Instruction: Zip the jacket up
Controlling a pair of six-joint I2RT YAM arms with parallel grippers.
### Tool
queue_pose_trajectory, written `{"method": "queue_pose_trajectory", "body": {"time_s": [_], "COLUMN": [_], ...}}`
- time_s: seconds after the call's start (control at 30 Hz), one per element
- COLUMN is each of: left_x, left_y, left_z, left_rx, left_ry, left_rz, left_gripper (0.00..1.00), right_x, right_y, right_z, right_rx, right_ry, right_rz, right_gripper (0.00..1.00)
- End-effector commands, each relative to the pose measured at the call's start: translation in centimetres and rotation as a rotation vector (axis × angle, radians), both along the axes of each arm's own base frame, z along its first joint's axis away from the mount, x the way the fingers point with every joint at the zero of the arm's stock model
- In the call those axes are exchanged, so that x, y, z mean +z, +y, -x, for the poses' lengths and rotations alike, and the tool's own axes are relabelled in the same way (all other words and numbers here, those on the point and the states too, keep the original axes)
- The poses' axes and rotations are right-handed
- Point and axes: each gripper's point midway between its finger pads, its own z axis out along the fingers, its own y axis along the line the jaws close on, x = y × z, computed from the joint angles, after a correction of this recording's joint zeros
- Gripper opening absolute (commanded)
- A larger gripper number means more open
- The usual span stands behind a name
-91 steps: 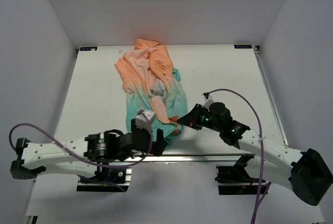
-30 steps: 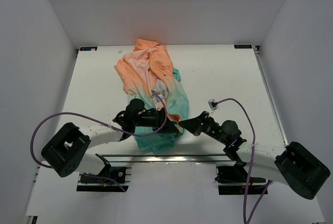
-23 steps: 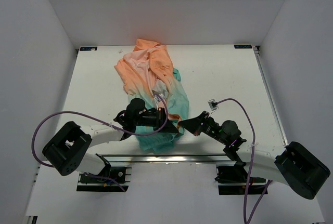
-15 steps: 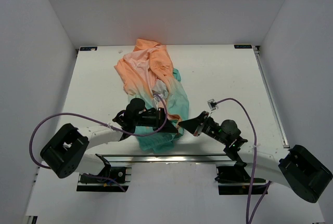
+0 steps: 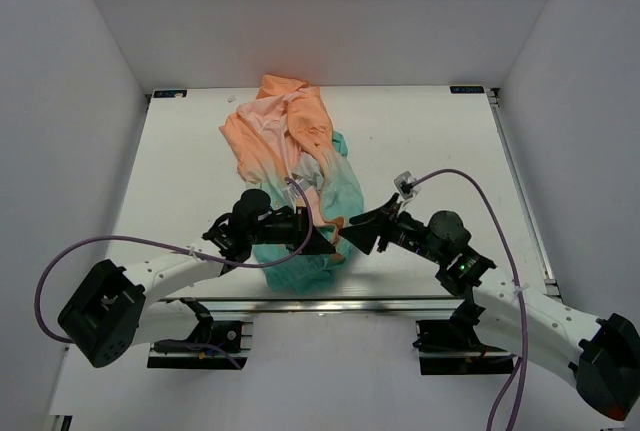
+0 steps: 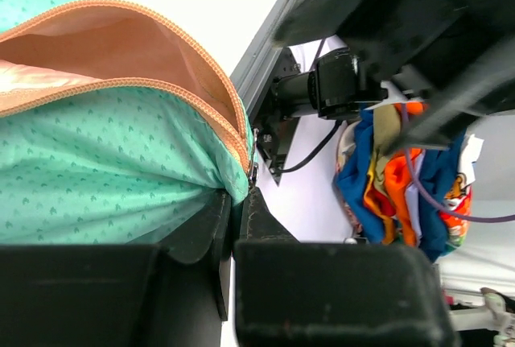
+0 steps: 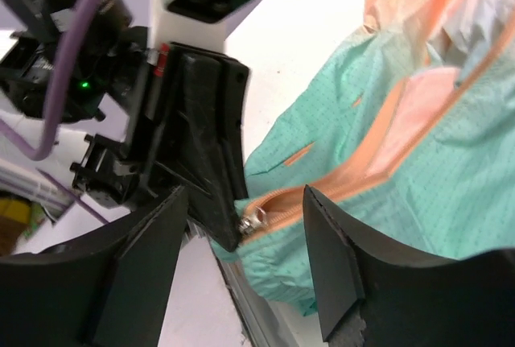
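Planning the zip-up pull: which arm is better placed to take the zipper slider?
Right. The right tool, open, frames the slider at the zipper's bottom end in its wrist view. The left tool is shut on the jacket hem beside it, likely anchoring the fabric.

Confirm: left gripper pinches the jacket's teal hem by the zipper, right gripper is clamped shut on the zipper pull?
Not quite. The right gripper is open, its fingers apart either side of the zipper pull; the right wrist view shows it. The left gripper does pinch the jacket's teal hem by the zipper.
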Motion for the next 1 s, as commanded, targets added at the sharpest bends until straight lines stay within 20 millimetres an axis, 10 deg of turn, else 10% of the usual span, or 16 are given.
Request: {"method": "queue_pose_trajectory", "body": {"time_s": [0.0,0.97], "left_x": [0.3,1.3], "left_y": [0.3,0.3], "left_z": [-0.2,-0.1], "left_rx": [-0.003,0.019], "left_ry": [-0.048,-0.021], "left_rz": [-0.010,0.025], "left_gripper": [0.00,0.00], "right_x": [1.1,-1.1], "right_y": [1.0,3.1], "right_z": [1.3,2.4], "right_rx": [0.133,0.278], "right_ry": [-0.100,0.015], "right_rz": [0.089,0.094], "right_gripper": [0.66,0.48]}}
